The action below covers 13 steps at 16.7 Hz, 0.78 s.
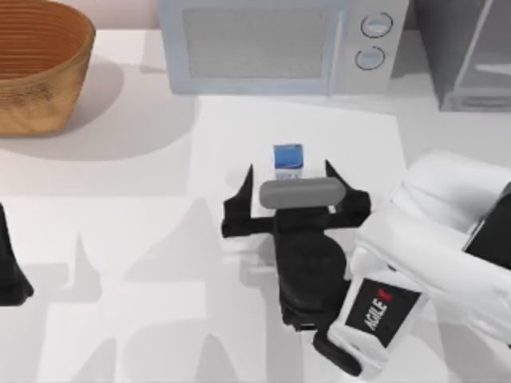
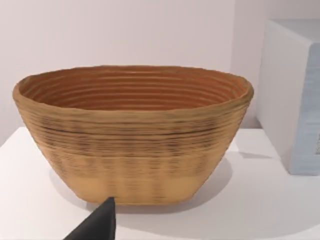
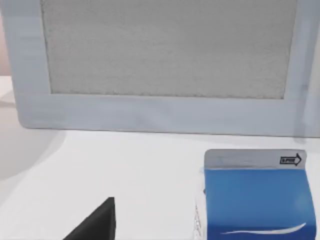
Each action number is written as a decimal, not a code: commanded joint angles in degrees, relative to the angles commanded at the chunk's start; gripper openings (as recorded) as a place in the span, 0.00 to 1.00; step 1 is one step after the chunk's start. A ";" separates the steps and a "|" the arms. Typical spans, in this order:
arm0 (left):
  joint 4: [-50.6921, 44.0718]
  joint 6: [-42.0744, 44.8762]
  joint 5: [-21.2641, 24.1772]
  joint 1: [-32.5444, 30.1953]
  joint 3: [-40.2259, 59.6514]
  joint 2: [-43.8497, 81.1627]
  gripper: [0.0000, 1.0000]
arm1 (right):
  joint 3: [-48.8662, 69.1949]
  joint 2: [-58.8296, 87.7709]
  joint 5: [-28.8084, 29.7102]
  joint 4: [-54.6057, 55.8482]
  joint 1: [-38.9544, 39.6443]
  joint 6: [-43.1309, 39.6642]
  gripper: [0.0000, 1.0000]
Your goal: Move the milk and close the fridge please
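The milk [image 1: 287, 161] is a small blue carton with a white band, standing upright on the white table in front of the microwave. My right gripper [image 1: 288, 166] is open and reaches in from the near side, one dark finger on either side of the carton with a gap to each. In the right wrist view the milk [image 3: 257, 202] is close, beside one fingertip [image 3: 97, 224]. The fridge [image 1: 467, 56], a grey cabinet, stands at the far right corner. My left gripper [image 1: 9, 275] is parked at the table's left edge, open.
A pale microwave [image 1: 283, 44] with two round dials stands at the back, just beyond the milk. A woven basket [image 1: 36, 68] sits at the far left, and the left wrist view faces the basket [image 2: 135, 140].
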 joint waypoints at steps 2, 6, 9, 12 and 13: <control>0.00 0.00 0.00 0.00 0.00 0.00 1.00 | -0.22 -0.14 0.05 -0.15 0.33 0.00 1.00; 0.00 0.00 0.00 0.00 0.00 0.00 1.00 | 2.93 0.75 -1.57 -2.15 -1.59 -0.02 1.00; 0.00 0.00 0.00 0.00 0.00 0.00 1.00 | 6.55 1.88 -3.65 -4.57 -3.67 -0.08 1.00; 0.00 0.00 0.00 0.00 0.00 0.00 1.00 | 7.53 2.20 -4.22 -5.23 -4.24 -0.10 1.00; 0.00 0.00 0.00 0.00 0.00 0.00 1.00 | 7.53 2.20 -4.22 -5.23 -4.24 -0.10 1.00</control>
